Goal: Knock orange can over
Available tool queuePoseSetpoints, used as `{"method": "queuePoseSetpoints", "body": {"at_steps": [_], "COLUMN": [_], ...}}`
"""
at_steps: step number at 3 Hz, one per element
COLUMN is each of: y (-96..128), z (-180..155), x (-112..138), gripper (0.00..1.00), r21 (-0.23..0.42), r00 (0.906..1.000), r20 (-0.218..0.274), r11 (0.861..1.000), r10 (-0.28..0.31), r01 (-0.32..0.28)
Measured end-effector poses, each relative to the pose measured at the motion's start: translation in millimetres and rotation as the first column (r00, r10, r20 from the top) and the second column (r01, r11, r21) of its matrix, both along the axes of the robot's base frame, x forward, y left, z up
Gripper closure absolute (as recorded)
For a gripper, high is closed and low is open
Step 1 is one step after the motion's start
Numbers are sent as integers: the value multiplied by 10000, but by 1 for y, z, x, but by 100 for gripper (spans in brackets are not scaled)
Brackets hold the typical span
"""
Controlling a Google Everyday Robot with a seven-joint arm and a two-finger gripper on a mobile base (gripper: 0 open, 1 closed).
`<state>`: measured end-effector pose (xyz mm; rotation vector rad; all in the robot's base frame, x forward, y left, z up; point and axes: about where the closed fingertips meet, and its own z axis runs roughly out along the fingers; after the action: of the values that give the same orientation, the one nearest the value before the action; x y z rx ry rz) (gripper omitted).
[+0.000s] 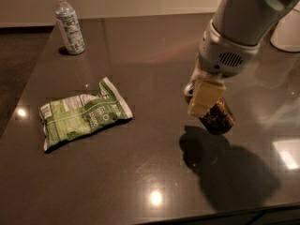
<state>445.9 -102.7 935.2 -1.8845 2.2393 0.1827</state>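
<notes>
The orange can (219, 119) is dark orange-brown with pale markings. It is right of the table's centre and leans steeply, its top up and to the left and its base down and to the right. My gripper (204, 99) comes down from the upper right on a white arm (243, 22). It is at the can's upper end, with its cream tip in front of the can's top, which is partly hidden. A dark shadow lies on the table just below the can.
A green snack bag (82, 114) lies flat at the left of the dark table (140, 50). A clear plastic water bottle (69, 25) stands at the far left corner. A white object (287, 32) stands at the far right edge. The table's front edge is close below.
</notes>
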Motion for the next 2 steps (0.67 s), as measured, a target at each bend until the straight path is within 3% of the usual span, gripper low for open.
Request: {"method": "queuePoseSetpoints", "body": {"at_steps": [2], "y": [1], "z": [-25], "x": [10], "gripper": [58], "r21": [-1193], "r00": [9987], "r20": [-481], "r11": [9925], "r10": [196], "r01": [-253]}}
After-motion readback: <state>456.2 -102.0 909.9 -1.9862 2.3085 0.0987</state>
